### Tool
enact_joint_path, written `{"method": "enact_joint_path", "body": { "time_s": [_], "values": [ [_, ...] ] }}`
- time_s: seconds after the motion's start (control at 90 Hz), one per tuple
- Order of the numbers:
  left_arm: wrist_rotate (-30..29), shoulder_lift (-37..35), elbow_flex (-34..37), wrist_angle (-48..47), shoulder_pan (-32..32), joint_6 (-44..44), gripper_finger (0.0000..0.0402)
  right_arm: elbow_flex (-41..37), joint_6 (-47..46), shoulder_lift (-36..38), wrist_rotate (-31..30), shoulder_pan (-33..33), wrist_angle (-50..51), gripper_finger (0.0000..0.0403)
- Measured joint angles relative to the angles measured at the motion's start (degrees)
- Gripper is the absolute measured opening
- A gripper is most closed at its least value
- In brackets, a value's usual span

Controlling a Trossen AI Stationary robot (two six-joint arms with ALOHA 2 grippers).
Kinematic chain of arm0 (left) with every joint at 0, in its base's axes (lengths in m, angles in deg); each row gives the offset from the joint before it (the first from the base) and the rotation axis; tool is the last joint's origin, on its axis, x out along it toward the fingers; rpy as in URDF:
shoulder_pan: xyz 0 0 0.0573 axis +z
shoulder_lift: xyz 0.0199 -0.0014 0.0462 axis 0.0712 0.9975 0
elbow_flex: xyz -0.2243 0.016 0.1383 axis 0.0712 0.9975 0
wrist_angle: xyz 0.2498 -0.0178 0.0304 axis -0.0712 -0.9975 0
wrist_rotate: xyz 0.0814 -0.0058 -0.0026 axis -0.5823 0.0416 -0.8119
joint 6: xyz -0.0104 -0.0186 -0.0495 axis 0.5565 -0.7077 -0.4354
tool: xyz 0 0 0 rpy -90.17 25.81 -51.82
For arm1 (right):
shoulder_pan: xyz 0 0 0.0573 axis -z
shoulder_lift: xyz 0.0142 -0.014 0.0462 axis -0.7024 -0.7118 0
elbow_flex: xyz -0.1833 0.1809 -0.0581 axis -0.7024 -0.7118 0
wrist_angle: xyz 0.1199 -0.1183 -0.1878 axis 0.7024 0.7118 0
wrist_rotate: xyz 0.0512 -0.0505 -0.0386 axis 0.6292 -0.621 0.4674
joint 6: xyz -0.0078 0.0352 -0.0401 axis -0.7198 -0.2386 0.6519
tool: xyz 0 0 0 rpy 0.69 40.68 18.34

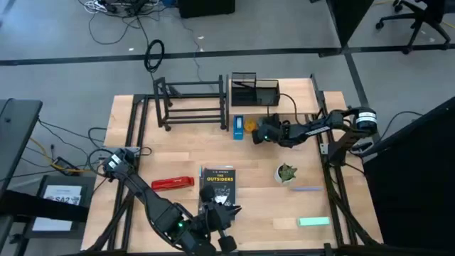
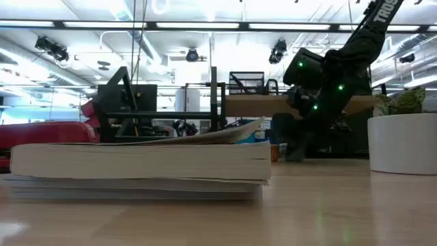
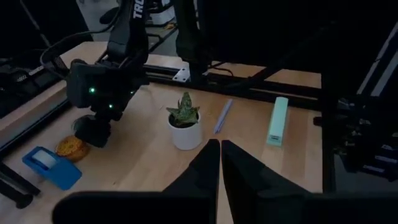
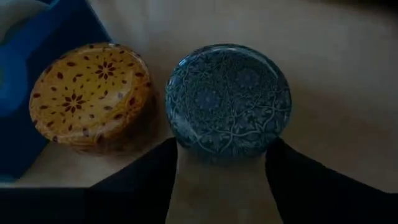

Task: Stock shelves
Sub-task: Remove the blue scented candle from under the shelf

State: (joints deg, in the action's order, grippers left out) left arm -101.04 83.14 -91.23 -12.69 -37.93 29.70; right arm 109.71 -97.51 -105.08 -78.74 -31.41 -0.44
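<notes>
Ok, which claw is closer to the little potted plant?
Right. The right claw sits just behind the potted plant, by the round tins; the left claw hovers over the book, farther across the table.

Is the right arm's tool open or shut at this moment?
Open. In the right wrist view its two dark fingers stand apart, on either side of the blue patterned round tin. Right tool is low over the table.
</notes>
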Motion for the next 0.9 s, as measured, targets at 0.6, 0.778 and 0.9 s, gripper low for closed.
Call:
{"method": "enact_joint_path", "body": {
  "time_s": [0.6,0.778,0.9],
  "values": [
    [0.0,0.0,0.0,-0.1,0.0,0.1,0.0,0.0,-3.6,-6.1,-9.9,-3.5,-5.2,0.0344],
    [0.0,0.0,0.0,-0.1,0.0,0.1,0.0,0.0,-2.5,-12.0,-12.9,-4.2,-13.7,0.0356],
    [0.0,0.0,0.0,-0.1,0.0,0.1,0.0,0.0,-1.7,-14.0,-13.0,-4.2,-18.0,0.0348]
  ]
}}
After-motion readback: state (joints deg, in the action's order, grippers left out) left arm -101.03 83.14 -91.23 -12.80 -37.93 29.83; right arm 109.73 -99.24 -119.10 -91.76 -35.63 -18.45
